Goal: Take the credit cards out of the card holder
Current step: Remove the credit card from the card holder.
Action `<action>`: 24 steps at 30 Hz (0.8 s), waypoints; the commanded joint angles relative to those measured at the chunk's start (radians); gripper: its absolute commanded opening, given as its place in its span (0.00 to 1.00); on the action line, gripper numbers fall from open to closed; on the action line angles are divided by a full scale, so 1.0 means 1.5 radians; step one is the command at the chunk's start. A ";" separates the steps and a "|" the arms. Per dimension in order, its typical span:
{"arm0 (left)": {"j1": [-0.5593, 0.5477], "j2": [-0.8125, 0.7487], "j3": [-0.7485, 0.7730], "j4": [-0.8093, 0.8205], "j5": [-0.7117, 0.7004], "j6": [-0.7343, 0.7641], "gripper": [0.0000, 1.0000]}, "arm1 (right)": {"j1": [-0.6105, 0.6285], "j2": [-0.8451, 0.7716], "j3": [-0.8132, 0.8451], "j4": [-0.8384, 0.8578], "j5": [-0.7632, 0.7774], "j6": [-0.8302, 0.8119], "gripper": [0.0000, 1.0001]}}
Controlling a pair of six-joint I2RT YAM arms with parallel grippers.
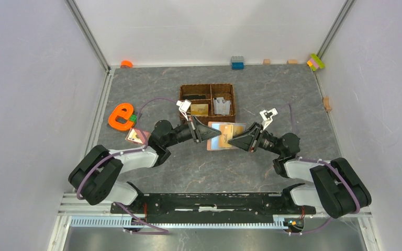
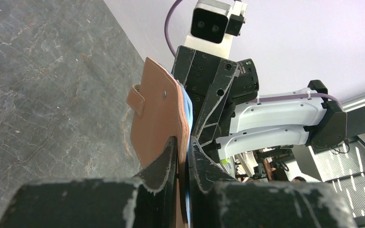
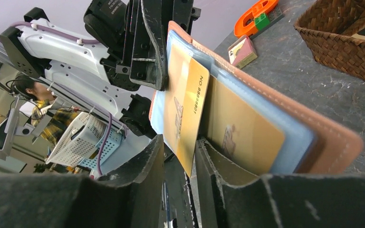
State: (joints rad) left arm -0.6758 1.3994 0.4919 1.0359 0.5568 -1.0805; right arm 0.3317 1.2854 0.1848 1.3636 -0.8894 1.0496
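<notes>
Card holder (image 1: 225, 137) held off the tabletop (image 1: 188, 167), just in front of the basket (image 1: 230, 89). It hangs open between both arms. Gold-tan card (image 3: 185, 109) is partly out of its pocket, and a second card (image 3: 242, 133) is still seated behind it.

Left gripper (image 2: 183, 147): jaws pressed on the holder's edge. Right gripper (image 3: 180, 147): jaws partly open and opening, around the gold-tan card's lower corner.

Risks:
- The corner isn't gripped, so the card may slip and drop to the tabletop in front of the basket.
- If the card binds in the pocket, the pull could twist the holder out of the left jaws.
- The second card may drag out too.
</notes>
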 commanded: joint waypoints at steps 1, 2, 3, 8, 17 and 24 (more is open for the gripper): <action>-0.015 0.011 0.030 0.064 0.039 -0.019 0.02 | 0.007 -0.005 0.018 -0.004 0.006 -0.024 0.37; -0.015 0.011 0.031 0.067 0.041 -0.020 0.02 | 0.006 -0.006 0.018 -0.004 0.006 -0.024 0.37; -0.016 0.012 0.032 0.066 0.042 -0.021 0.02 | 0.007 -0.006 0.017 -0.003 0.005 -0.024 0.36; -0.017 0.018 0.034 0.072 0.047 -0.027 0.02 | 0.008 -0.002 0.018 -0.002 0.004 -0.021 0.40; -0.017 0.045 0.034 0.184 0.082 -0.093 0.02 | 0.008 0.012 0.014 0.028 0.001 -0.003 0.35; -0.016 0.029 0.029 0.149 0.068 -0.070 0.02 | 0.008 0.017 0.006 0.092 -0.004 0.033 0.06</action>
State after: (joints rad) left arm -0.6861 1.4723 0.4984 1.1858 0.6220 -1.1622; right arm 0.3424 1.2984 0.1856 1.4075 -0.9024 1.0782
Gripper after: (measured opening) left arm 0.143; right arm 0.106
